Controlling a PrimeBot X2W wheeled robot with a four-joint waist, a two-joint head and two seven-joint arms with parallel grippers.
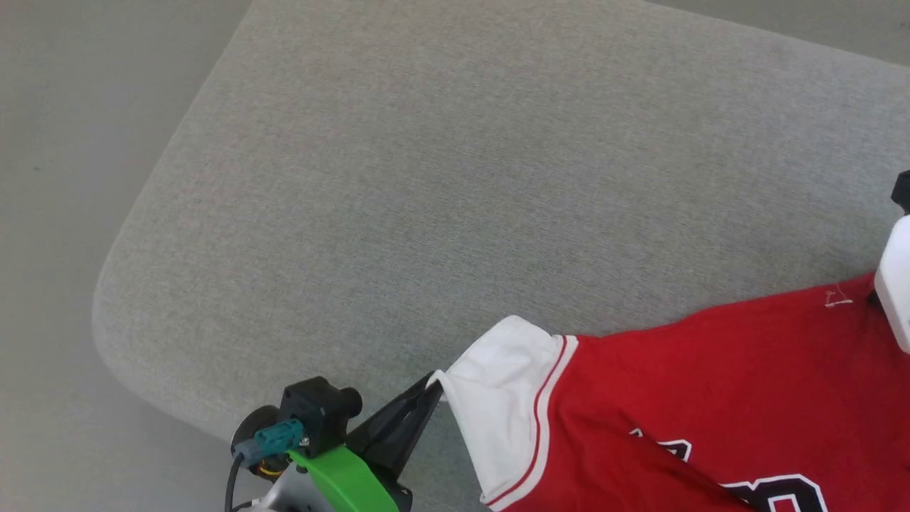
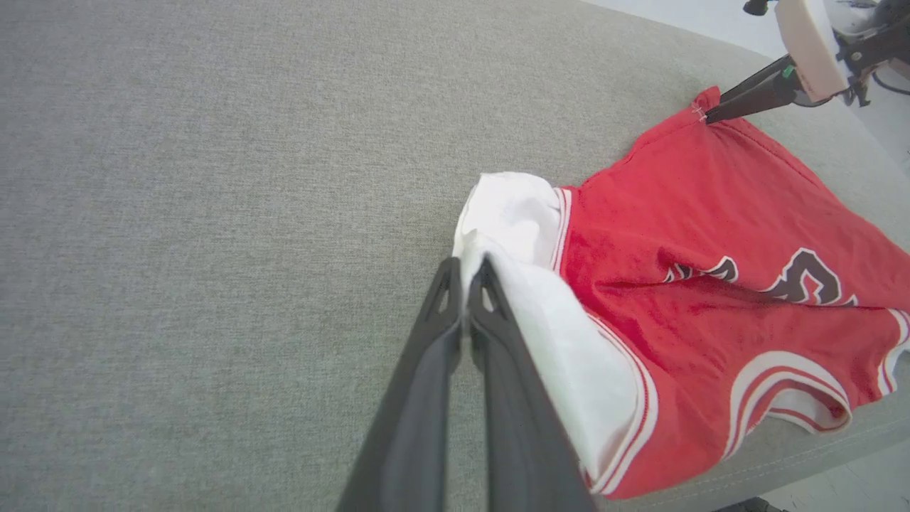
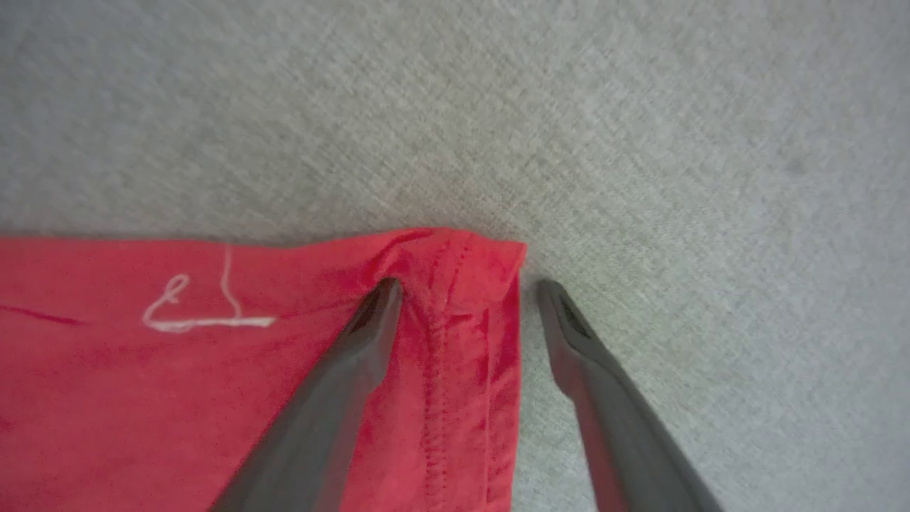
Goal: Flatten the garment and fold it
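So here's where you're at: the red jersey T-shirt is lying on the grey fabric-covered bench, at the lower right in the head view, lettering side up. It's not flat. You can see creases running across the red cloth around the black-and-white lettering, and the white sleeve is bunched and folded over on itself.

Your left gripper has its fingers pressed together right on the edge of that sleeve. White cloth is pinched at the tips and drapes down along one finger. In the head view the tips meet the sleeve's outer corner, with bare bench beyond it.

Your right gripper is over at the opposite corner of the shirt, the hem corner. Its fingers are spread wide. One lies over the red cloth next to the side seam, and the other sits over bare bench just beside the hem's edge, so nothing is gripped between them. The small white hem logo is near that finger, along the same hem.
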